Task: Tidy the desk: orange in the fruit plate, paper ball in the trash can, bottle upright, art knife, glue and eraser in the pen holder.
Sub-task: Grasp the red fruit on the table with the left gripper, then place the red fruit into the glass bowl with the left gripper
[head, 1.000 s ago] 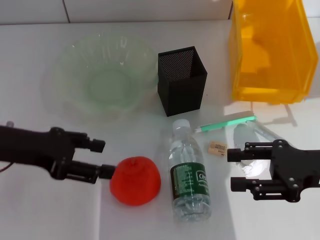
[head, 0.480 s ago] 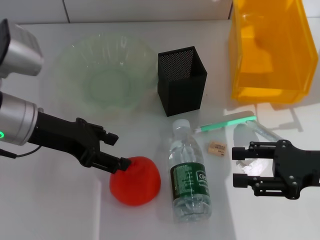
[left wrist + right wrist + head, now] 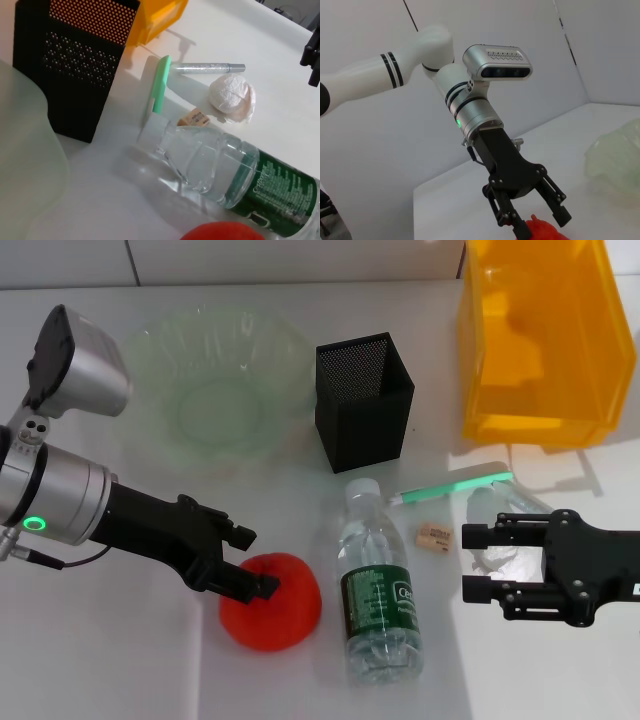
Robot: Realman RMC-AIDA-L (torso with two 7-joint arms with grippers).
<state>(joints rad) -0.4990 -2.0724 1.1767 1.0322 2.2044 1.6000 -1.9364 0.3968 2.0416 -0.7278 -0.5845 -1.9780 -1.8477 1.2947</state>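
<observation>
White worktop (image 3: pixel 120 660): left gripper (image 3: pixel 256 562) fingers spread, straddling orange (image 3: pixel 272 602) from above-left; right gripper (image 3: pixel 478 563) fingers released beside paper ball (image 3: pixel 231 97).

The trash can (image 3: pixel 545 340) runs off the head view's top edge, so its far rim goes unseen. The right gripper (image 3: pixel 478 565) hangs over the paper ball (image 3: pixel 497 558) and covers most of it — only a pale patch shows between the black fingers (image 3: pixel 482 537). The left gripper (image 3: pixel 255 562) overlaps the orange (image 3: pixel 285 612), hiding part of its far-left side. In the left wrist view the orange (image 3: pixel 225 232) is cut off by the lower edge, and the bottle (image 3: pixel 227 172) runs out past the right edge. The print on the eraser (image 3: pixel 434 535) is too small to read — just dark marks.
</observation>
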